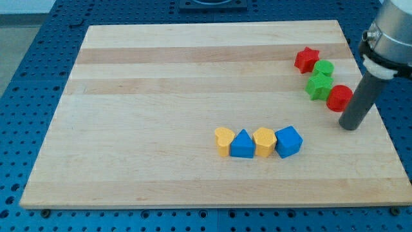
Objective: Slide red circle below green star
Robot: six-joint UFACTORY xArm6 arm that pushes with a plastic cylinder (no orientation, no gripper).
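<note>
The red circle [338,97] lies near the board's right edge, touching the lower right of the green star [318,86]. A green circle [324,67] sits just above the star, and a red star [307,59] is above and left of that. My tip [349,126] rests on the board just below and to the right of the red circle, close to it; I cannot tell if it touches.
A row of blocks lies at the lower middle of the wooden board [161,96]: yellow heart [223,140], blue triangle [243,144], yellow hexagon [264,142], blue cube [288,142]. The board's right edge is close to the tip.
</note>
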